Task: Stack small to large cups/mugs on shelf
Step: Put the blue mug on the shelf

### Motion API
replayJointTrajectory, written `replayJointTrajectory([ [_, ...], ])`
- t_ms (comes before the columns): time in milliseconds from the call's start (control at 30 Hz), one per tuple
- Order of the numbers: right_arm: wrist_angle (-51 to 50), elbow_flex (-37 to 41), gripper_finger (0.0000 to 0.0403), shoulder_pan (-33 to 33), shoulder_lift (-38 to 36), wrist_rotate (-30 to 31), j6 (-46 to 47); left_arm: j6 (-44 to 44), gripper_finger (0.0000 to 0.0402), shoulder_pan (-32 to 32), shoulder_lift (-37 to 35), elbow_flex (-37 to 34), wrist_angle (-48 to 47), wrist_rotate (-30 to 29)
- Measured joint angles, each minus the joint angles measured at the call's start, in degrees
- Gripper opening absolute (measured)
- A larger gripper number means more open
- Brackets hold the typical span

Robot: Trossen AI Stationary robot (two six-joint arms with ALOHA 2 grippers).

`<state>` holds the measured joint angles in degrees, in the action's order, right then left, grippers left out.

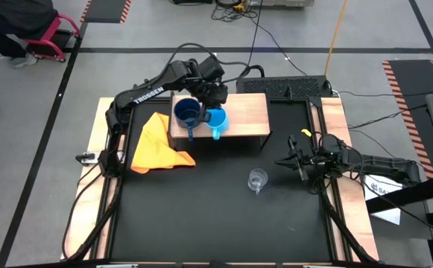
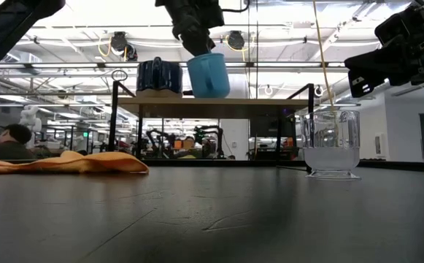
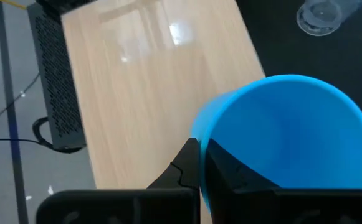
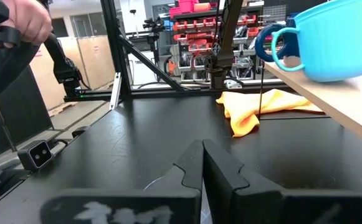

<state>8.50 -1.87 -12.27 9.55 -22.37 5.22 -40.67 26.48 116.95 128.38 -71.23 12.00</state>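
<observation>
Your left gripper (image 2: 197, 45) is clamped on the light blue mug (image 2: 209, 74), tilted above the shelf (image 1: 246, 112); your right gripper (image 1: 292, 161) is closed, empty.

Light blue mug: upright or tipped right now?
Tipped. The light blue plastic mug hangs slanted above the light-wood shelf, the shut left claw pinching its rim.
</observation>
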Motion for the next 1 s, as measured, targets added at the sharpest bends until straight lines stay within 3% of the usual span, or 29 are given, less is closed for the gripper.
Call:
replayJointTrajectory([
  [733, 0.05, 0.0, 0.0, 0.0, -0.01, 0.0, -0.34, 1.69, 0.001, 0.38, 0.02, -0.04, 1.48, -1.58],
  [1000, -0.14, 0.0, 0.0, 0.0, 0.01, 0.0, -0.34, 3.06, 0.0035, 0.9, 0.11, -0.09, 1.47, -1.3],
])
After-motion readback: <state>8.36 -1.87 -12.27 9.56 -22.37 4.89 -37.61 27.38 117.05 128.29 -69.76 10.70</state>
